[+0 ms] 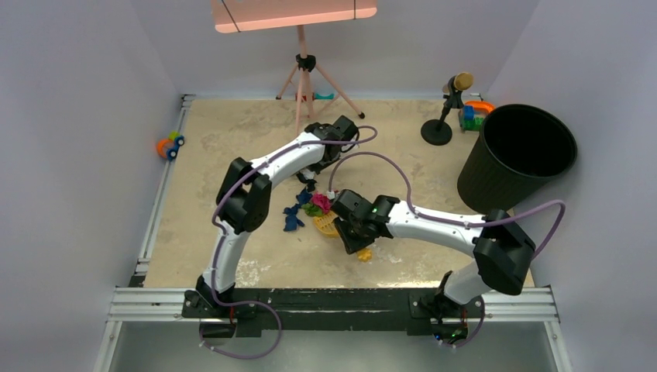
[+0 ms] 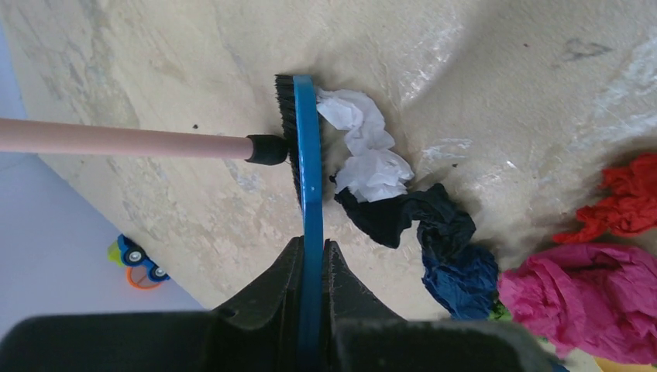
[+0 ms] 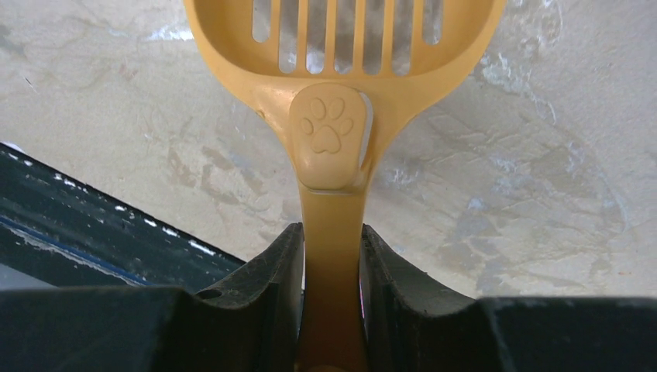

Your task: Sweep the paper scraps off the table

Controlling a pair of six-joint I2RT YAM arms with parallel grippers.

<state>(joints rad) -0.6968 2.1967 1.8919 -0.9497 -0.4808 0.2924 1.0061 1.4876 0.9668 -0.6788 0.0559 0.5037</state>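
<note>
Paper scraps (image 1: 314,204) are littering the table (image 1: 232,139) left of a black bin (image 1: 515,155). Left gripper (image 2: 311,248) is reaching in, squeezing a blue brush (image 2: 308,155); right gripper (image 3: 331,240), nearer, is pinching a yellow scoop (image 3: 333,132)

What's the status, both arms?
Left gripper shut on brush. Right gripper shut on dustpan. Scraps bunched beside brush, on table. Tripod foot crowds bristles.

Left gripper (image 2: 312,256) clamped on blue brush (image 2: 308,147). White wad (image 2: 370,155) touches its back; black, dark-blue, pink, red paper scraps (image 2: 573,298) trail right. Tripod leg (image 2: 116,139) foot against bristles.
</note>
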